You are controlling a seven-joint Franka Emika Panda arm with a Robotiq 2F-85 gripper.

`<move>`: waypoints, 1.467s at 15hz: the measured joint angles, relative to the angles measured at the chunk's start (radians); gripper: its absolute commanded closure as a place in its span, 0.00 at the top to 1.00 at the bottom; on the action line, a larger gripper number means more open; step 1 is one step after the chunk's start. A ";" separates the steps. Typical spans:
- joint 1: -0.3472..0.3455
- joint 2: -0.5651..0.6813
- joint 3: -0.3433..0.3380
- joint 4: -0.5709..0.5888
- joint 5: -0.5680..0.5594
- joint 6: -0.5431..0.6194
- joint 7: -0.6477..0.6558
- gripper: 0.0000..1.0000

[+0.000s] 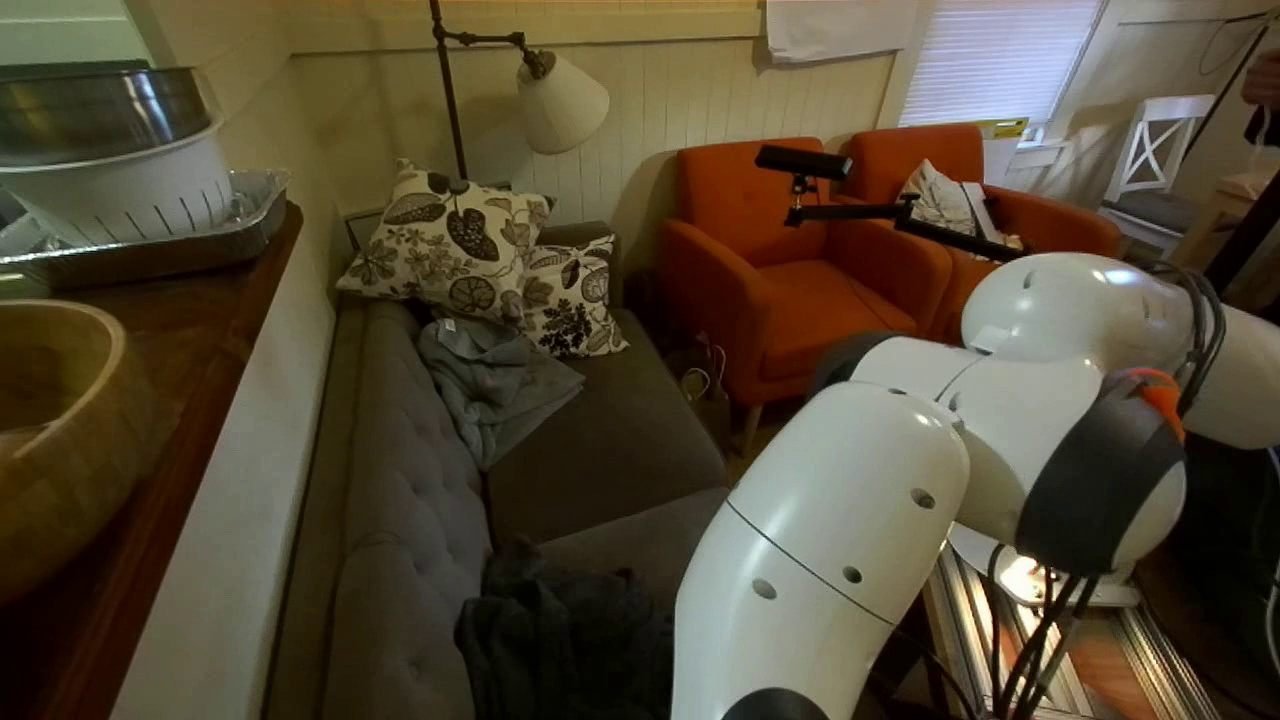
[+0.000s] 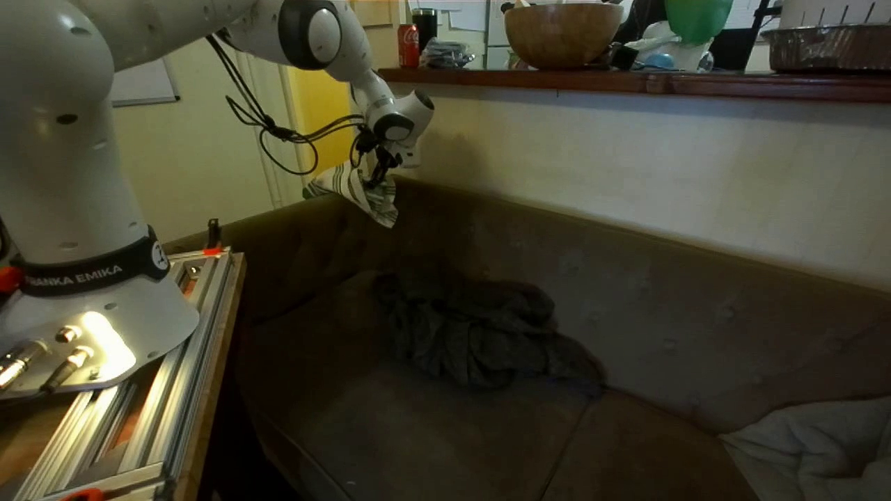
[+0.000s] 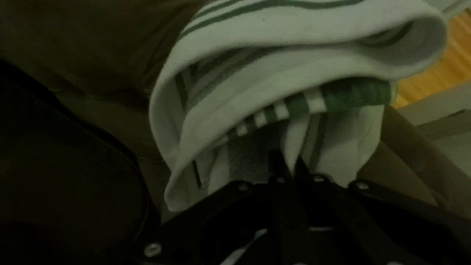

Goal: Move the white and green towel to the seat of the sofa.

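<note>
Dim living-room light falls on a tufted sofa (image 1: 600, 455), with orange chairs (image 1: 745, 210) and a lamp (image 1: 562, 103) beyond it in an exterior view. At its far left corner in an exterior view, the robot's arm (image 2: 174, 28) holds out a striped white and green towel (image 2: 362, 198), which hangs from the gripper (image 3: 289, 160) beside the top of the backrest (image 2: 661, 278); whether the two touch cannot be told. Up close in the wrist view, the fingers (image 3: 278, 167) stand together, clamped on the towel, its loose folds spreading out ahead of them. A dark, rumpled blanket (image 2: 480, 334) lies on the seat (image 2: 411, 428) against the backrest. With the towel gripped and not yet on the seat, the step in hand appears to be the carry, probably in its first half. The next move calls for a swing toward the right and the near side, high enough for the hanging end to pass the backrest freely, then a descent over the near part of the seat and a parting of the fingers. Limp as it looks, the towel will likely crumple on landing, so a low release, apart from the blanket, should serve best to keep the two from mixing.
</note>
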 measured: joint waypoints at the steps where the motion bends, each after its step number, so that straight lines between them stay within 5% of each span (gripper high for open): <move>1: -0.018 -0.019 0.020 -0.045 0.000 0.031 -0.078 0.01; 10: -0.161 -0.189 0.186 -0.466 0.245 0.537 -0.543 0.01; 12: -0.233 -0.231 0.280 -0.567 0.361 0.660 -0.656 0.05; 22: -0.252 -0.231 0.296 -0.580 0.373 0.669 -0.680 0.01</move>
